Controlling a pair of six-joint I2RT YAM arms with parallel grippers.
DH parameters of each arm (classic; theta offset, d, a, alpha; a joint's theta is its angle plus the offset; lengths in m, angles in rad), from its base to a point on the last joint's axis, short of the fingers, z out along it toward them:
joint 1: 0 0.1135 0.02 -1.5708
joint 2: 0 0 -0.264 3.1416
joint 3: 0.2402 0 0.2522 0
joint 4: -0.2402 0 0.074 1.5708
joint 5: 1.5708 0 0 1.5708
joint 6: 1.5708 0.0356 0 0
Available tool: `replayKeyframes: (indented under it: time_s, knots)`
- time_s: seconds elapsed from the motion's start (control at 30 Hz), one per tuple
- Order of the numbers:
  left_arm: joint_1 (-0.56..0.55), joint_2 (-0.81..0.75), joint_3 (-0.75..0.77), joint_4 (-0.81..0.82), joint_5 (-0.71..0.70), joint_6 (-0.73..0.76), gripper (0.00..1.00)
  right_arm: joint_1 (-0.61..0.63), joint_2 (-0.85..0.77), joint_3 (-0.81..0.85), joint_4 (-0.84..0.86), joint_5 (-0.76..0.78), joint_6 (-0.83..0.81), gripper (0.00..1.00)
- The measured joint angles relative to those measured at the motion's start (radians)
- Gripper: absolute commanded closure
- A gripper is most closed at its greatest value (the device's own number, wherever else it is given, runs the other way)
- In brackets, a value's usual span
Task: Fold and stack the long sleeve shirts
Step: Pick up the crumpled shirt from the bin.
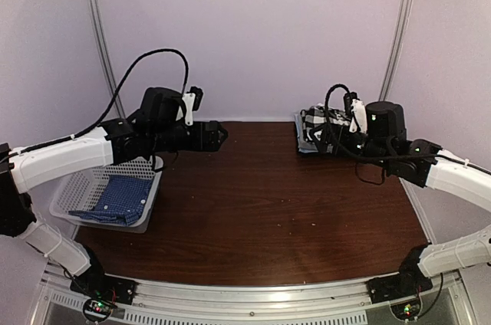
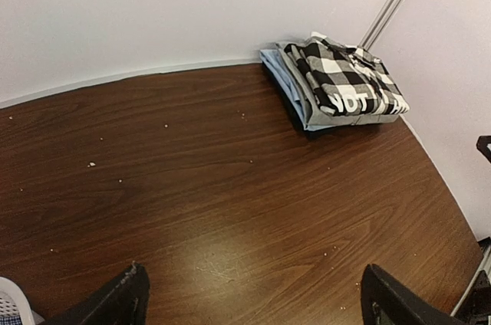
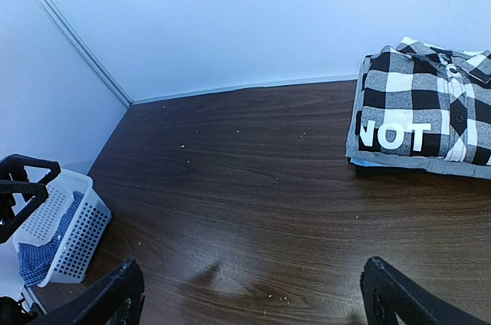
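Blue fine-checked shirt (image 1: 115, 198) lay crumpled in the white mesh basket (image 1: 73, 187) at the near left of the table (image 1: 261, 202). Left gripper (image 2: 257, 302) and right gripper (image 3: 253, 294) hovered with fingers spread wide, holding nothing. Black-and-white checked shirt (image 2: 345, 80) sat neatly folded, white lettering up, in the far right corner.

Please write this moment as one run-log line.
left gripper: open, empty | right gripper: open, empty | checked shirt: folded, far right | blue shirt: loose in basket

light: bright, even | glare: soft sheen on table (image 2: 230, 264) | focus: sharp
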Motion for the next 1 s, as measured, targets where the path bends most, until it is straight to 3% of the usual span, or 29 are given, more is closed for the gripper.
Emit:
replayKeyframes:
  time_s: [0.63,1.0]
  knots:
    - [0.000,-0.054,-0.002,-0.089,-0.082,-0.021,0.02,0.000,0.000,0.001,-0.001,0.001,-0.009,0.00]
    - [0.040,-0.223,-0.038,-0.430,-0.249,-0.252,0.02,0.000,0.024,0.001,0.001,-0.003,-0.040,0.00]
